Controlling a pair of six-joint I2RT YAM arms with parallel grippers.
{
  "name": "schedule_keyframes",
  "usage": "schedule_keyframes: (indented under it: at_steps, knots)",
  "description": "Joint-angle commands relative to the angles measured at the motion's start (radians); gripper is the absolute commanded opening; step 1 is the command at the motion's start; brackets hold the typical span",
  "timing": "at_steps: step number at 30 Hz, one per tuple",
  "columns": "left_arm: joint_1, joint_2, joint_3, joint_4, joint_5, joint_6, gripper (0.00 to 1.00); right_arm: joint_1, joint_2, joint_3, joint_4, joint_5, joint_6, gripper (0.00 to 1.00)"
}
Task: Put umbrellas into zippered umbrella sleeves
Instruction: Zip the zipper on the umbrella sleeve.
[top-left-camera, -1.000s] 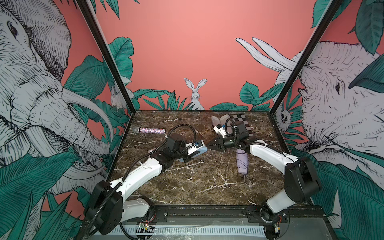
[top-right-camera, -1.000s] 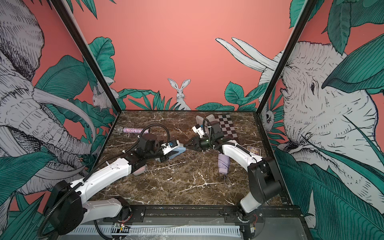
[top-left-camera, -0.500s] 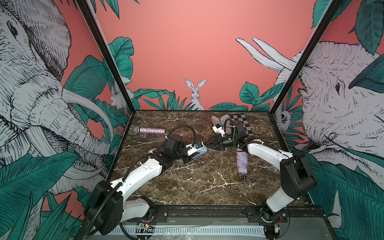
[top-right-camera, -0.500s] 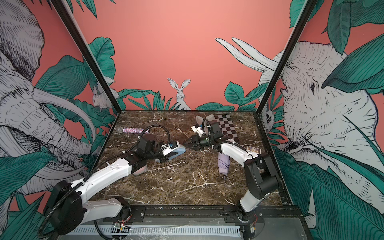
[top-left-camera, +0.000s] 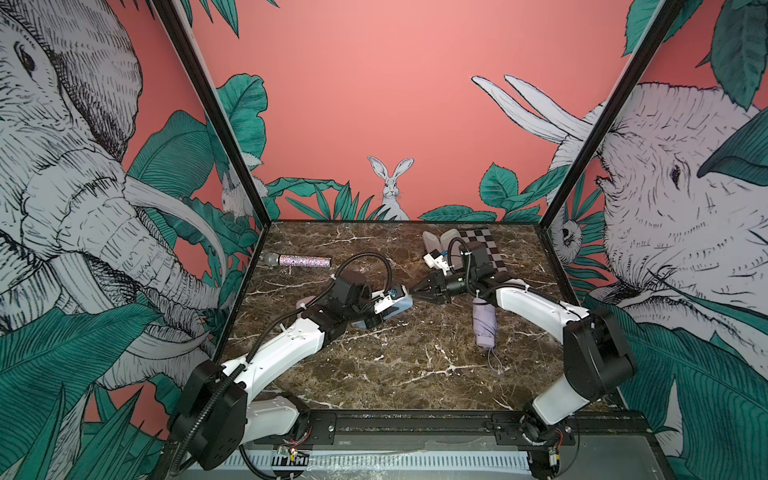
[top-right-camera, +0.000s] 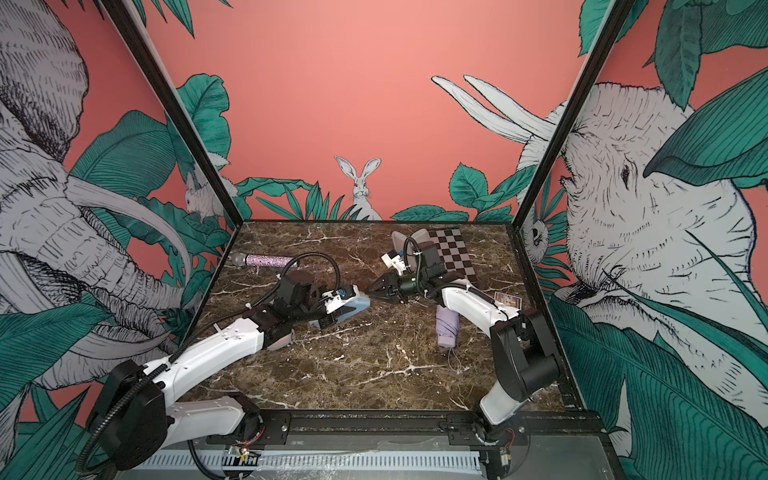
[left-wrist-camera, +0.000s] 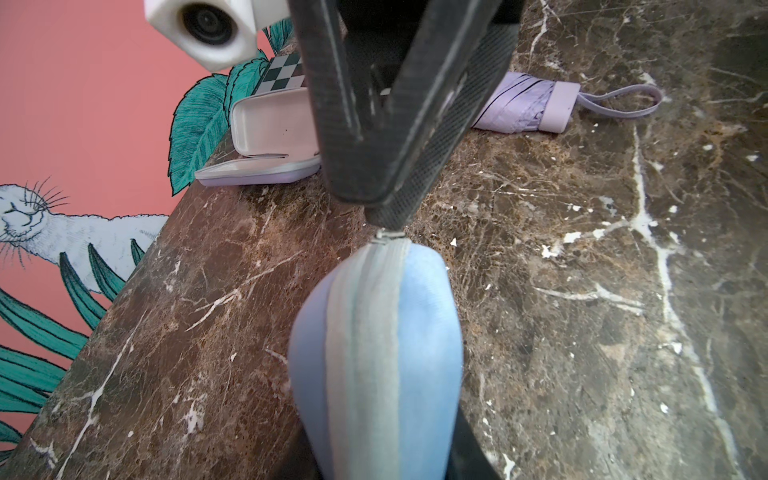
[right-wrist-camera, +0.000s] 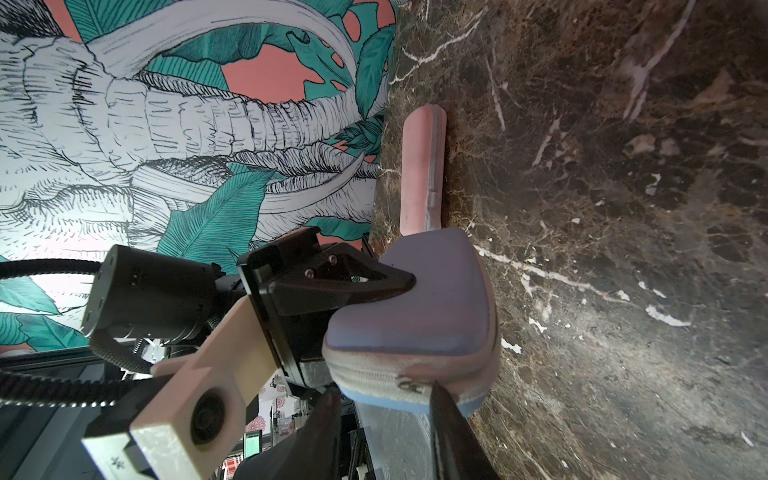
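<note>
My left gripper (left-wrist-camera: 382, 465) is shut on the blue sleeve (top-left-camera: 395, 307) (top-right-camera: 353, 305), which is held well above the marble with its zip closed. The zip pull (left-wrist-camera: 389, 235) (right-wrist-camera: 409, 384) sits at the free end. My right gripper (top-left-camera: 413, 292) (right-wrist-camera: 382, 395) is at that end, open a little, with the pull beside one finger. A lilac umbrella (top-left-camera: 485, 322) (left-wrist-camera: 523, 104) lies beside the right arm. An open lilac sleeve (left-wrist-camera: 266, 124) (top-left-camera: 432, 241) rests at the back. A closed pink sleeve (right-wrist-camera: 417, 166) lies near the left wall, partly hidden by the left arm.
A glittery microphone (top-left-camera: 303, 260) lies at the back left. A checkered board (top-left-camera: 486, 249) sits in the back right corner behind the right wrist. A small card (top-right-camera: 505, 298) lies near the right wall. Walls enclose three sides of the table.
My right gripper has stayed at the blue sleeve's zip end. The left arm and the sleeve have stayed put.
</note>
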Motion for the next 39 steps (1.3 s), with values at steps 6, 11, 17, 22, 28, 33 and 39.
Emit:
schedule_keyframes:
  at_steps: [6,11,17,22,28,33,39]
  knots:
    - [-0.002,-0.016,0.011,0.058,0.039,-0.002,0.00,0.022,0.029,0.012,-0.016,0.026,-0.066,0.36]
    - [-0.003,-0.006,0.008,0.044,0.030,0.016,0.00,0.030,0.003,0.006,0.014,0.013,-0.026,0.33]
    - [-0.003,0.002,0.006,0.044,0.023,0.024,0.00,0.035,-0.004,-0.004,0.035,-0.007,0.017,0.31]
    - [-0.002,0.002,0.004,0.044,0.019,0.028,0.00,0.037,-0.042,-0.018,0.044,-0.019,0.036,0.31]
    - [-0.002,0.001,-0.003,0.043,0.014,0.030,0.00,0.037,-0.061,-0.035,0.051,-0.035,0.057,0.31]
    - [-0.003,0.004,-0.005,0.047,0.016,0.029,0.00,0.038,-0.065,-0.045,0.080,-0.045,0.083,0.32]
    - [-0.002,0.006,-0.002,0.052,0.018,0.029,0.00,0.038,-0.052,-0.047,0.100,-0.028,0.096,0.32]
